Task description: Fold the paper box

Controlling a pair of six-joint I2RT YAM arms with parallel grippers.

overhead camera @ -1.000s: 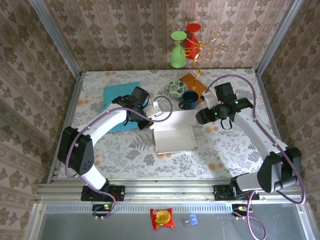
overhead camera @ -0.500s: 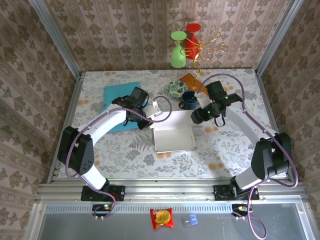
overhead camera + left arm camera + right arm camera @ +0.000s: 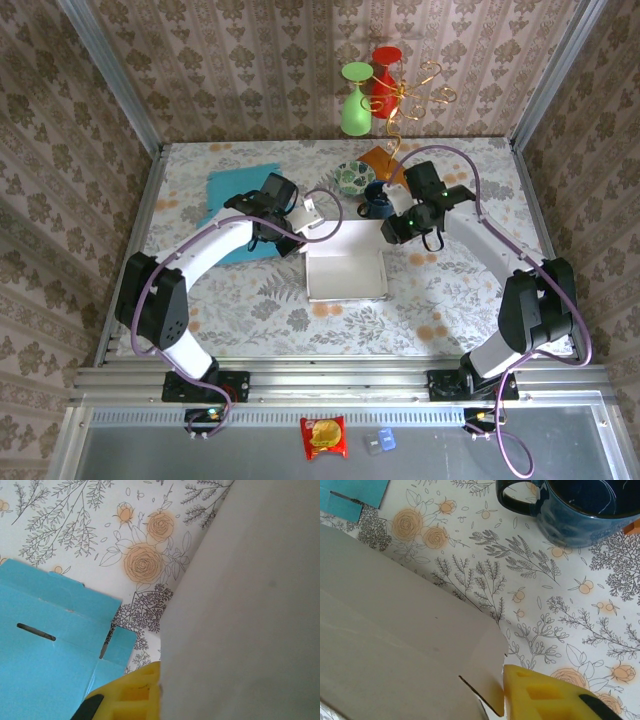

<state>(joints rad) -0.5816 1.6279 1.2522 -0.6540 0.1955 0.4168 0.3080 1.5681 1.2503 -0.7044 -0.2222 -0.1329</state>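
Nearest to me, the paper box [image 3: 345,278] is sitting on the flowered table [image 3: 250,300], roughly midway between the two arms and a little forward of both grippers. Its base is looking like a shallow tray, with side walls that seem to be standing up already. To my eye that part of the fold is done.

Just behind it, the lid panel [image 3: 340,238] is rising from the rear edge instead of lying over the tray. The left gripper [image 3: 300,222] is working at the panel's left end. In the left wrist view one yellow finger pad [image 3: 131,698] is lying right against the white card. The other finger is hidden, so I cannot tell whether it is gripping.

The right gripper [image 3: 392,232] is meeting the panel's right end. A yellow finger pad [image 3: 540,692] is sitting right beside a rounded corner tab with a slit. Its partner is also hidden, so I cannot tell its grip either.

I judge that bringing the lid down and tucking its tabs is what is remaining.

Farther back, a blue card sheet [image 3: 230,190] is lying flat, and a dark mug [image 3: 378,203] is standing near the right gripper.
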